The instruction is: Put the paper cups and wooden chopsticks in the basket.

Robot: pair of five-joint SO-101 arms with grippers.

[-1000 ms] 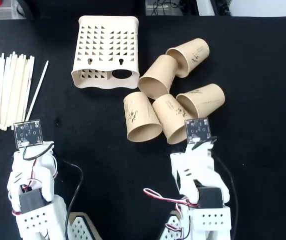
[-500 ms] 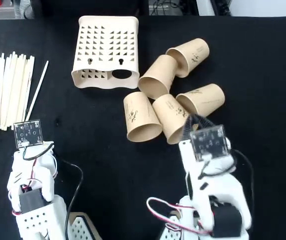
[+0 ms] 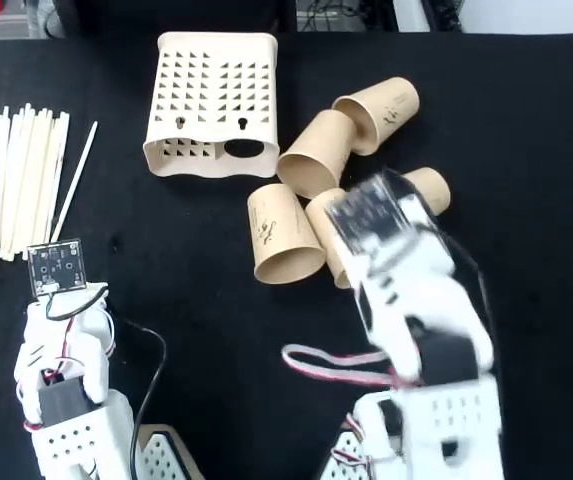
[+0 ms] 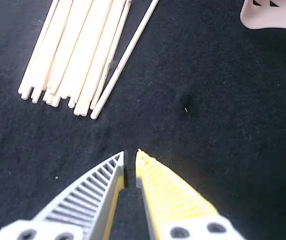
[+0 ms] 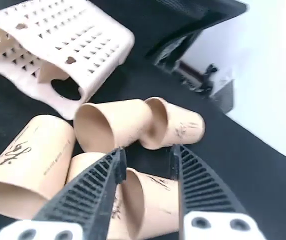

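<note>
Several brown paper cups lie on their sides in a cluster on the black table, just right of the perforated cream basket, which also lies on its side. A bundle of wooden chopsticks lies at the far left. My right arm hangs over the near cups. Its gripper is open, above a cup lying between two others. My left gripper is shut and empty, low over bare table just short of the chopsticks' near ends.
The basket's corner is off to one side of the left gripper. Monitors and cables stand beyond the table's far edge. Bare black table stretches right of the cups and between the arms.
My right arm has lifted and swung forward over the near cups. The left arm, cups, chopsticks and basket have not moved.
</note>
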